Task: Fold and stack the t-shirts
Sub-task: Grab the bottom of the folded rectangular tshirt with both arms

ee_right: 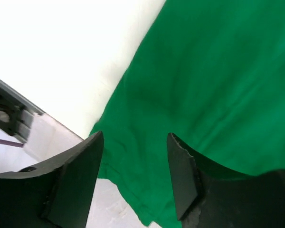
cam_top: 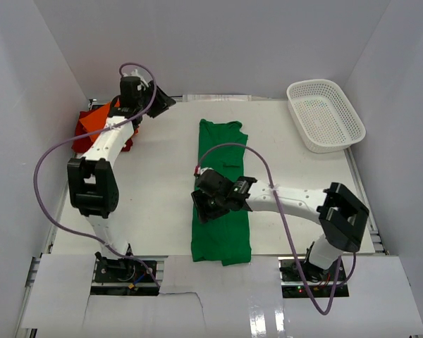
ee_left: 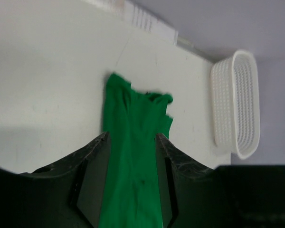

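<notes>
Green t-shirt (cam_top: pixel 221 236): lies flat at the middle of the table (cam_top: pixel 155 183), folded lengthwise into a narrow strip. The collar end points to the far side and the hem end reaches almost to the near edge. There is light creasing along the strip.

Orange t-shirt (cam_top: pixel 95 120) and dark red t-shirt (cam_top: pixel 81 132): bunched together at the far left edge of the table, orange on top. They are partly hidden under the left arm and well apart from the green one.

Surface and room: matte white tabletop enclosed by plain white walls (cam_top: pixel 42 84) at left, right and back. A white mesh basket (cam_top: pixel 311 82) sits at the far right corner, apart from all the shirts. A purple cable (cam_top: pixel 46 165) loops off each arm.

Right gripper (cam_top: pixel 206 206): directly over the middle of the green strip, toward its left edge and pointing down at the cloth. In the wrist view its fingers (ee_right: pixel 80 180) stand spread, with green fabric showing through the gap and nothing pinched between them. The tips do not touch the cloth.

Left gripper (cam_top: pixel 163 100): raised near the far left of the table, beside the orange and dark red pile and well apart from the green strip. Its jaws are released and parted. The wrist view looks between them along the distant green t-shirt, and nothing is held.
</notes>
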`<action>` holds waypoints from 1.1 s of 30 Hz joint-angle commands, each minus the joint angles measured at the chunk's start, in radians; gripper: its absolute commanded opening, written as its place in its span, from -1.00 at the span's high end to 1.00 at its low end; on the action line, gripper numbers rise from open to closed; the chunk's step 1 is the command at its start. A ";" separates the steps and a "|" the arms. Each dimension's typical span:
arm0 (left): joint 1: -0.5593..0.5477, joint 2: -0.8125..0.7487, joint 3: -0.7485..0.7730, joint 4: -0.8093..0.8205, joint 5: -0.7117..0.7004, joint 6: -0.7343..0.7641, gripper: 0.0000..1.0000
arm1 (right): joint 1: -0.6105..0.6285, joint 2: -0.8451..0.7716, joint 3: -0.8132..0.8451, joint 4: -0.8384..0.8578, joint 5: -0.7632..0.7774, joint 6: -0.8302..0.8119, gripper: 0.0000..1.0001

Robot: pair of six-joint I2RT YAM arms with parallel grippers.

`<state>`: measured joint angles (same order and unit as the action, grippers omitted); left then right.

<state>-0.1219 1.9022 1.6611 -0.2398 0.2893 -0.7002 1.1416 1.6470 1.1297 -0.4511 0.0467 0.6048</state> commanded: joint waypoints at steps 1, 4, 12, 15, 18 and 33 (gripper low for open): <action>-0.062 -0.141 -0.197 -0.090 -0.061 0.053 -0.06 | -0.037 -0.150 -0.004 0.003 0.070 -0.036 -0.26; -0.087 -0.294 -0.417 -0.088 -0.050 0.048 -0.07 | -0.100 -0.262 -0.088 0.003 0.044 -0.002 -0.29; -0.225 -0.590 -0.786 -0.216 -0.016 0.047 -0.11 | -0.233 -0.505 -0.438 0.055 -0.201 0.173 -0.36; -0.255 -0.667 -0.851 -0.271 0.023 0.028 -0.12 | -0.233 -0.538 -0.522 0.080 -0.280 0.213 -0.41; -0.286 -0.707 -0.912 -0.317 0.076 0.011 -0.13 | -0.235 -0.575 -0.600 0.103 -0.309 0.253 -0.44; -0.484 -0.818 -1.172 -0.349 0.111 -0.162 -0.13 | -0.235 -0.782 -0.866 0.206 -0.400 0.434 -0.43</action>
<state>-0.5819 1.1324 0.5419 -0.6010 0.3702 -0.7967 0.9092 0.8776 0.2947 -0.3206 -0.3214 0.9913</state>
